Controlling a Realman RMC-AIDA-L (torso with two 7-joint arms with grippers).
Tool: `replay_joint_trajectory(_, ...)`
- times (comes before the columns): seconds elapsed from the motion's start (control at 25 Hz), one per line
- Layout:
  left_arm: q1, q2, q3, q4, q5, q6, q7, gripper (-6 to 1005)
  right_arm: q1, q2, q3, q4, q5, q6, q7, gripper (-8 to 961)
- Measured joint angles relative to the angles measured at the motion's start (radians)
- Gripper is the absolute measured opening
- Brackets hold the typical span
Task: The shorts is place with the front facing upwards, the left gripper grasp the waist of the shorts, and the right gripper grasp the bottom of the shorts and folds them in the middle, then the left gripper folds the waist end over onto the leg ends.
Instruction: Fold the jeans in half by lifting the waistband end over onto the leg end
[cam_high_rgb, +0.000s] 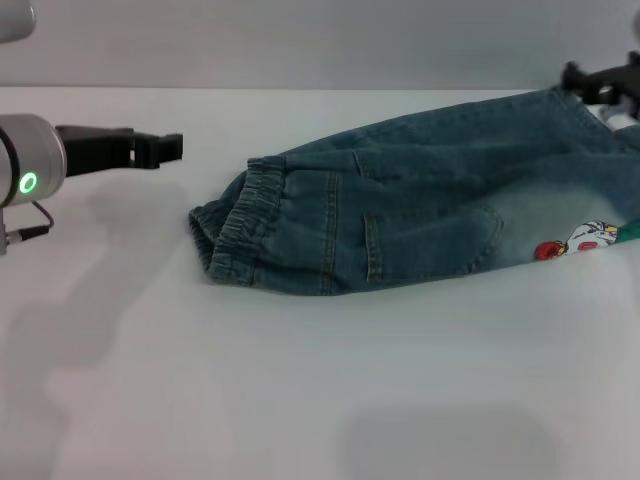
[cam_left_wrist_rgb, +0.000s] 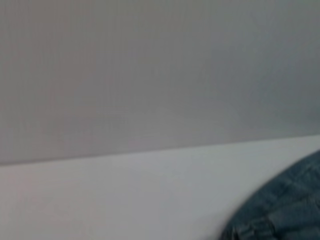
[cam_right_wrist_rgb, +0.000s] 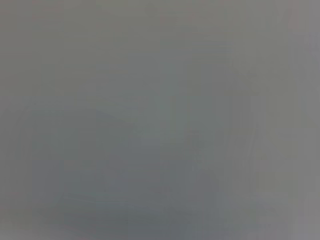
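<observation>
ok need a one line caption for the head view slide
Denim shorts on white table, left gripper hovering beside the waist.

Head view looks down over table (cam_high_rgb: 300, 400); left wrist view low, near shorts (cam_left_wrist_rgb: 290, 210), shared with head; right wrist view blank grey.

- A plain white table (cam_high_rgb: 300, 400) spreads beneath and ahead of my grippers.
- A grey wall (cam_high_rgb: 300, 40) stands beyond them, past the table's far edge.
</observation>
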Motion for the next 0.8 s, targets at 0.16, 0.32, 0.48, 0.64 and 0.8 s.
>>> replay_joint_trajectory(0.16, -0.003, 0.0, -0.015, -0.001, -0.002, -0.068, -0.005, 597, -0.064, 0.004, -0.176, 0.012, 0.084, -0.106, 0.03, 674)
replay_joint_trajectory(0.32, -0.005, -0.001, -0.023, -0.004, -0.004, -0.117, -0.006, 598, -0.146, 0.004, -0.32, 0.038, 0.195, -0.29, 0.033, 627)
replay_joint_trajectory(0.48, -0.013, -0.001, -0.025, 0.001, -0.008, -0.148, -0.007, 598, -0.178, 0.001, -0.434, 0.053, 0.231, -0.372, 0.034, 454)
replay_joint_trajectory(0.64, -0.044, -0.002, -0.024, 0.016, -0.012, -0.213, -0.008, 599, -0.18, 0.003, -0.447, 0.051, 0.234, -0.363, 0.038, 366)
replay_joint_trajectory(0.8, -0.06, -0.004, 0.011, 0.04, -0.04, -0.254, -0.009, 600, -0.182, 0.002, -0.456, 0.044, 0.236, -0.362, 0.074, 279)
